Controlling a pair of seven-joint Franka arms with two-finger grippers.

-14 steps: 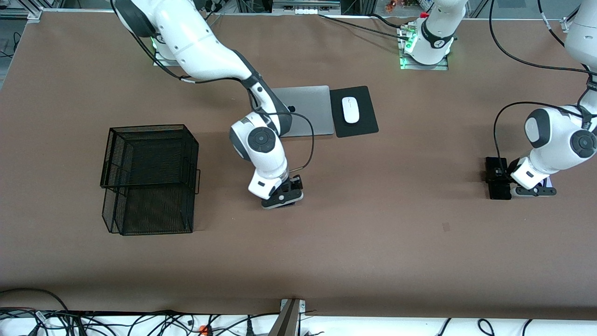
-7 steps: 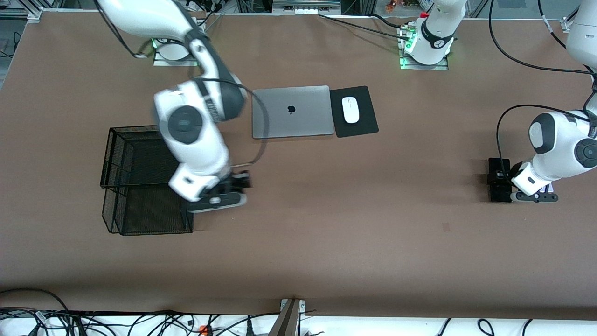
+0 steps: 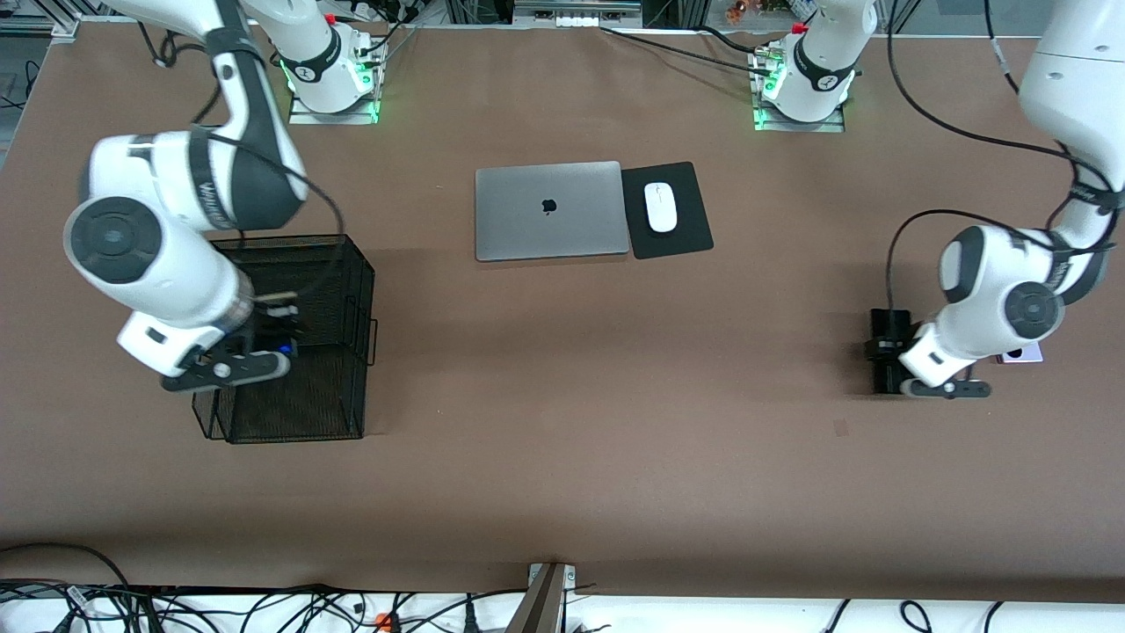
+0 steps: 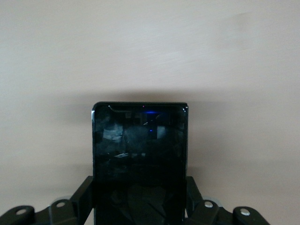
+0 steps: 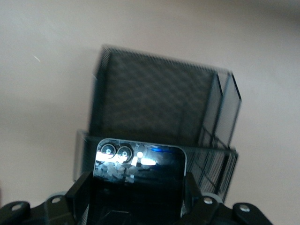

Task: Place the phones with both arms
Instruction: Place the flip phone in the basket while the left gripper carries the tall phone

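Front and wrist views of two white jointed arms at a brown table (image 3: 562, 457). The right gripper (image 3: 230, 365) hangs over the black wire-mesh basket (image 3: 290, 352) at the right arm's end of the table, its fingers closed on a squarish black folded phone (image 5: 138, 180); the right wrist view shows two round lenses at that phone's upper edge and the mesh basket below it. The left gripper (image 3: 945, 387) sits at the left arm's end of the table, its fingers clamped on the sides of a long slim black slab phone (image 4: 139, 159), whose free end juts out over bare tabletop. A squarish lilac-white phone (image 3: 1024, 355) lies on the table just beside the left gripper, largely hidden by the arm. A closed silver laptop (image 3: 552, 209) and a white mouse (image 3: 660, 207) on a black mouse pad (image 3: 685, 230) lie farther from the front camera, between the two bases.
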